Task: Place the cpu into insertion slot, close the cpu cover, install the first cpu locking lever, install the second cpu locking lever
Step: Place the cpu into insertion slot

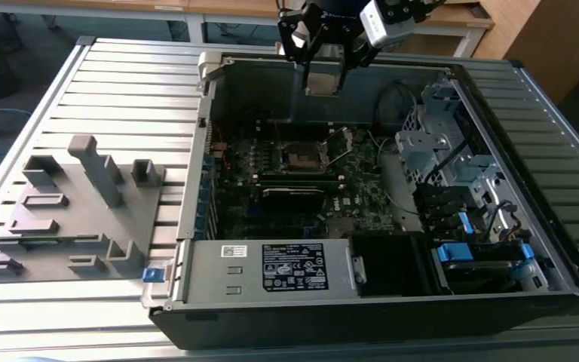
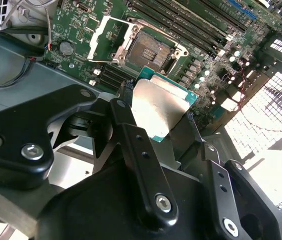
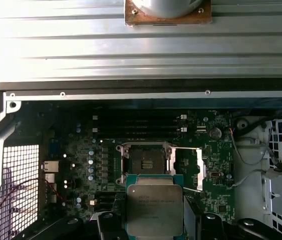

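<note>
Black fingers (image 2: 130, 135) of my gripper (image 2: 158, 107) crowd the second wrist view. My jaws are narrowed onto the cpu (image 2: 163, 100), pinching it by two opposite edges with its dull silver top showing. In the first wrist view the cpu (image 3: 154, 210) hangs in my grip in front of the insertion slot (image 3: 146, 162), apart from it and not seated.

In the exterior view, my gripper (image 1: 323, 72) hovers at twelve o'clock of the open case (image 1: 370, 324), up by its far wall and well above the motherboard (image 1: 370, 196). The insertion slot (image 1: 301, 157) lies near the board's middle, its dark centre uncovered. The cpu cover (image 1: 342, 147) stands swung open at three o'clock of the slot. In the second wrist view the cover (image 2: 105, 37) lies folded back just beside the slot (image 2: 151, 50).

Long memory slots (image 1: 295, 181) run at six o'clock of the insertion slot. A grey fixture (image 1: 68, 219) sits on the slatted table (image 1: 118, 83) at nine o'clock of the case.
</note>
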Controlling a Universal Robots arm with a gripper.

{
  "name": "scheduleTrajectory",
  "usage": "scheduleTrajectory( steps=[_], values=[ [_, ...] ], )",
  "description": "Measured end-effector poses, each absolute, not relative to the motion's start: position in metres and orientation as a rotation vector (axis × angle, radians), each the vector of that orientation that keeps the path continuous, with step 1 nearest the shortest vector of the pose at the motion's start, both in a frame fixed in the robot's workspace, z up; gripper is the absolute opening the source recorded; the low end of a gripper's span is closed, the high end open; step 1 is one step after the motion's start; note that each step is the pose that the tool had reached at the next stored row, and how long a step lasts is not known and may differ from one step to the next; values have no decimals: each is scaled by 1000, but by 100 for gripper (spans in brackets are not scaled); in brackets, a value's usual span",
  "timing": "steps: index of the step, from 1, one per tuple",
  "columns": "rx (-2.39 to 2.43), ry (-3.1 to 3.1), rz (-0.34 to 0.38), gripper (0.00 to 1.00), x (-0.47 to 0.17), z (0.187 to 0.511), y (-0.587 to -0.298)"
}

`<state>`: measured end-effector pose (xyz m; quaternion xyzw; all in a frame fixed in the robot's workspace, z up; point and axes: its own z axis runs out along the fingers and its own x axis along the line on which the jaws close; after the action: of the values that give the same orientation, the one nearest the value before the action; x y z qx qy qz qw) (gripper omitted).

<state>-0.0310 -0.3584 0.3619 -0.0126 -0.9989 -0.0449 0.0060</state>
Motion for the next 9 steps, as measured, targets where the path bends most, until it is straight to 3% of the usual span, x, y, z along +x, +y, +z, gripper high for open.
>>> scheduleTrajectory(
  steps=[9],
  values=[
    [-39, -3126, -140, 54, -31, 361, -358]
  ],
)
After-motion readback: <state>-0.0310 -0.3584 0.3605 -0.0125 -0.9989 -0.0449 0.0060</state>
